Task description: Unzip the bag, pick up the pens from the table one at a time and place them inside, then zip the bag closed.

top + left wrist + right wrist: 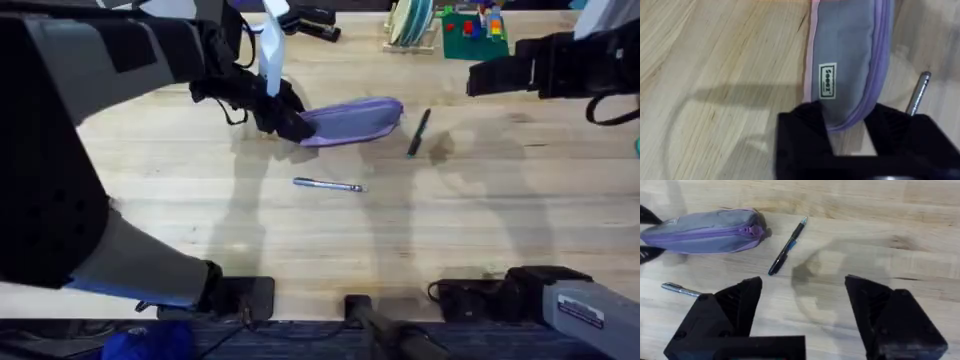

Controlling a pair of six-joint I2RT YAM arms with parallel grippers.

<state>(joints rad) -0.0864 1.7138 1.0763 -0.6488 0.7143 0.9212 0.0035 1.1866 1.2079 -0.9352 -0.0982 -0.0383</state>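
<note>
Purple bag (pixel 352 121) lying mid-table (pixel 200 230), zipped shut in right wrist view, label legible in left wrist view, left gripper (pixel 283 119) closing on bag's end, black pen (pixel 418 132) just beside bag, silver pen (pixel 328 185) nearer, right gripper (pixel 802 307) raised, fingers spread, empty.

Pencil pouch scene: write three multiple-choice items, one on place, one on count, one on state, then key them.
1. Where is the black pen?
A. beside the pouch's end away from the left end effector
B. inside the pouch
C. in the right end effector

2. How many pens lie on the table?
A. none
B. two
C. four

3. What is the left end effector doing?
A. gripping the silver pen
B. closing on the pouch's end
C. resting flat on the wood

Key: 1 A, it lies just past the pouch. 2 B, black plus silver pen. 3 B, its fingers flank the pouch's end.
</note>
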